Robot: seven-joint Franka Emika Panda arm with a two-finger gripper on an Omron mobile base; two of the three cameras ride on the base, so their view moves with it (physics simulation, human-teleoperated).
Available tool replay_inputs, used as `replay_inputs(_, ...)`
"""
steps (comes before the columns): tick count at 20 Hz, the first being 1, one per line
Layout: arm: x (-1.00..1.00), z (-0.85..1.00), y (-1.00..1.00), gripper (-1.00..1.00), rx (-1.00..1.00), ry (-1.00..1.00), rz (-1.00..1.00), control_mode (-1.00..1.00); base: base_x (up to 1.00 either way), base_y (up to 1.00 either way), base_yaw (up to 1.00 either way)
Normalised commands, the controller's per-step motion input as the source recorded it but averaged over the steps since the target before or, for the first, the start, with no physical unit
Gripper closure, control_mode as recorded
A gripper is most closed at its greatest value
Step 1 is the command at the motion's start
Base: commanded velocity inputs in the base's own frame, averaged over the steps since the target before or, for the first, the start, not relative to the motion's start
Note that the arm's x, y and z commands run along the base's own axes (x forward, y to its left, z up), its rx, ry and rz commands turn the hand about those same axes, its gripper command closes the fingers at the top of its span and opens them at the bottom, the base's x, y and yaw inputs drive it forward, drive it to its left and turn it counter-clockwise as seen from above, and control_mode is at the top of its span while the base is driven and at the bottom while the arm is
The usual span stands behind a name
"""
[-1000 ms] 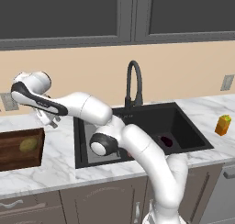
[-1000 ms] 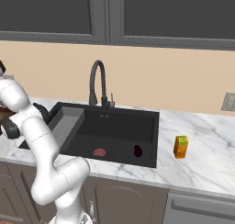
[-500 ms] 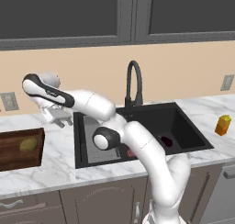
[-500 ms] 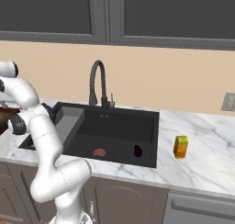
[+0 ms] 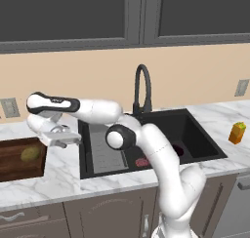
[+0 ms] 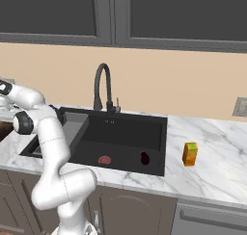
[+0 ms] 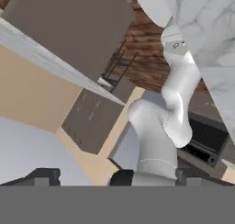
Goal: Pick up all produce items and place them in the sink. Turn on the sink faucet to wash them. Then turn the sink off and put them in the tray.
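Marble desk (image 5: 58, 181): your fingers (image 5: 62, 137) gape wide, empty, above its strip between tray (image 5: 14, 159) and sink (image 6: 120, 137), so reaching for the purple lump (image 6: 144, 157) could clip the faucet (image 5: 142, 88).

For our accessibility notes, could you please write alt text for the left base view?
The white arm reaches left over the marble counter, its open gripper beside a wooden tray holding an olive-yellow produce piece. Behind it, a black faucet arches over the black sink, where a dark purple piece lies.

A white marble counter (image 5: 58, 176) spans the lower frame; a dark brown wooden tray (image 5: 14, 160) at left, an orange block (image 5: 237, 133) at right.
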Motion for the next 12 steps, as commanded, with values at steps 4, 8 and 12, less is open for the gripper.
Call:
replay_inputs(4,-0.98,0.18,-0.38,-1.0,-0.06,0.0,-0.21,-1.0,0.0,0.0,0.0)
replay_inputs(8,-0.95,0.3,-0.38,-1.0,-0.01,0.0,-0.19,-1.0,0.0,0.0,0.0)
replay_inputs(12,-0.89,0.44,-0.41,-1.0,-0.01,0.0,-0.18,-1.0,0.0,0.0,0.0)
